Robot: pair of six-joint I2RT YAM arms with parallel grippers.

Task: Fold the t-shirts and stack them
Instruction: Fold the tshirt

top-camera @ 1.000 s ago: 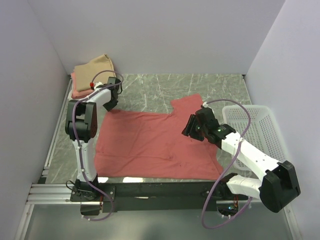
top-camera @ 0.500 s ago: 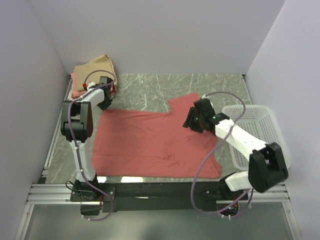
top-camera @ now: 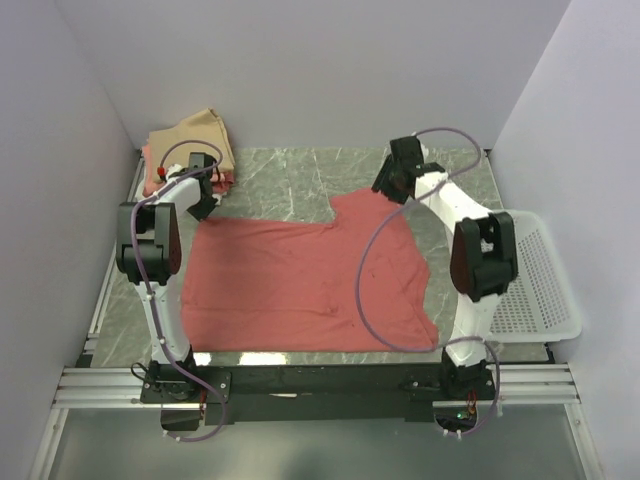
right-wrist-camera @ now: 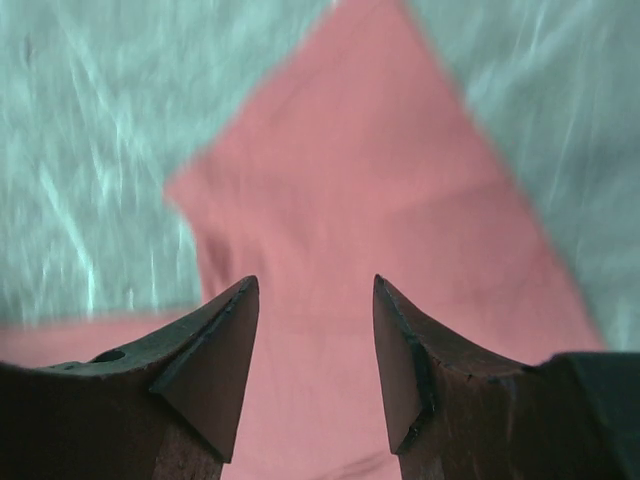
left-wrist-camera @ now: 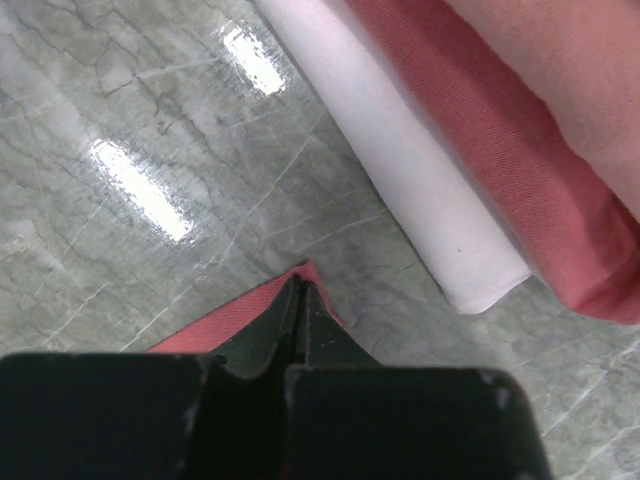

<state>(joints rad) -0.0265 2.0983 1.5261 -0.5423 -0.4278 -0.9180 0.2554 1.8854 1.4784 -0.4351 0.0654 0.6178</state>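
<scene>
**A:** Where's the shirt relative to the grippers?

**B:** The plain salmon-red cotton t-shirt (top-camera: 300,285) lies flat mid-bench, long axis running left to right. The left gripper (left-wrist-camera: 298,285) is pinched tight on its far-left corner tip. The right gripper (right-wrist-camera: 315,285) hangs over the far-right corner, fingers apart, gripping nothing.

**A:** Room to fold?

**B:** I'd go toward the near edge, over the shirt itself. The folded tan, pink and white stack (top-camera: 190,140) crowds the far-left corner, and the white perforated plastic basket (top-camera: 540,290) lines the right edge.

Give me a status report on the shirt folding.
Left gripper shut on corner of red shirt. Right gripper open over its sleeve. Shirt flat, near side folded in. Folded stack close beside left gripper.
</scene>
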